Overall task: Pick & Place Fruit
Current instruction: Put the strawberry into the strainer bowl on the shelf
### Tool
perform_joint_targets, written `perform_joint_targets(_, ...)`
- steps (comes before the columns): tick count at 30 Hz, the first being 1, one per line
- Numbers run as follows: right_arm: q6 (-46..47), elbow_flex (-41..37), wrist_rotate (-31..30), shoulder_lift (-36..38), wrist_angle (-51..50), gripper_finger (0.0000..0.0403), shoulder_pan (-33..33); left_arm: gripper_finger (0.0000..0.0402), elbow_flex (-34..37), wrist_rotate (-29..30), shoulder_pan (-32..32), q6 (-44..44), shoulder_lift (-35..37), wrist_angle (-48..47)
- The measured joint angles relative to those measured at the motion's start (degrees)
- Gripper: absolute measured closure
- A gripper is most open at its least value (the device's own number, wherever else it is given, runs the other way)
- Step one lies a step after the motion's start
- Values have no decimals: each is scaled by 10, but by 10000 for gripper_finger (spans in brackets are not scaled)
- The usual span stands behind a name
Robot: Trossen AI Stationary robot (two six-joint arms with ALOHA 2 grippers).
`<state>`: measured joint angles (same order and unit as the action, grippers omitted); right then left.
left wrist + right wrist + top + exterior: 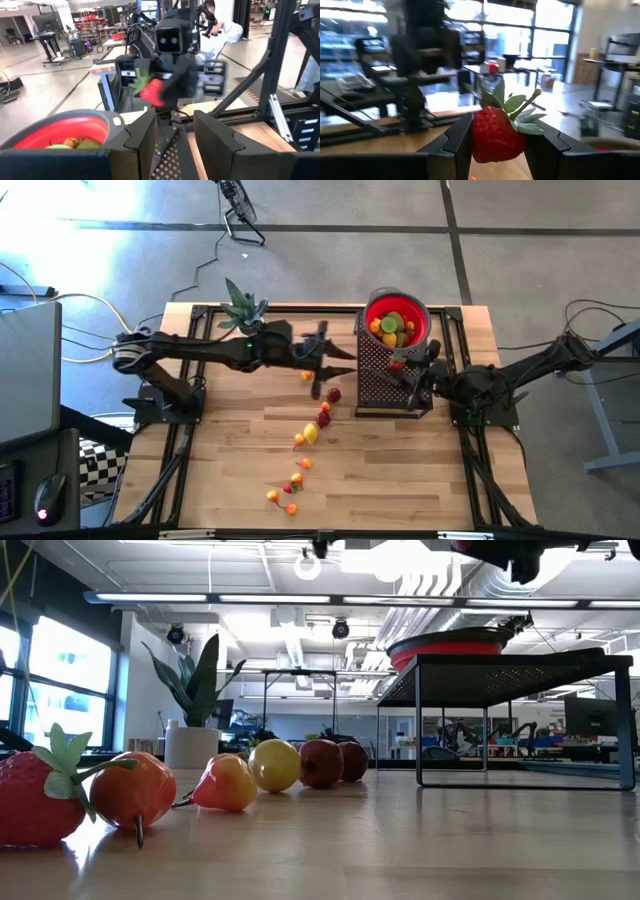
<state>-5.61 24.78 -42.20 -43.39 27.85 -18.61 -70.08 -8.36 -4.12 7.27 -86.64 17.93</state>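
Observation:
Small toy fruits [311, 433] lie in a loose row on the wooden table, also seen up close in the low view as fruits [273, 765]. More fruit fills the red bowl [372, 308], which stands on a black mesh stand [378, 385]. My right gripper [500, 131] is over the stand beside the bowl, shut on a red strawberry [398, 363] with green leaves. My left gripper [335, 365] hovers left of the stand and points at it; in the left wrist view the left gripper [175, 142] is open with nothing between its fingers. My right gripper pinches the strawberry's red body [490, 142] between its two fingers, one on each side. The fingers [457, 137] lie about level and come from the table's right. The strawberry is lifted clear above the stand, its leafy top [515, 107] sticking out beyond the fingertips.
A spiky green potted plant [240, 308] stands at the table's far edge, behind my left arm. The row of fruit runs from the table's middle toward the near edge [290, 502]. Bare wood lies right of that row and near the stand.

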Motion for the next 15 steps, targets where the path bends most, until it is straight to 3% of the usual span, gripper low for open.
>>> perform_joint_targets(8, 45, 103, -58, 1, -188, 265, 29, 272, 115, 22, 0, 0, 102, 51)
perform_joint_targets(15, 114, 189, -57, -1, -330, 265, 106, 272, 233, 35, 0, -20, 168, 130)
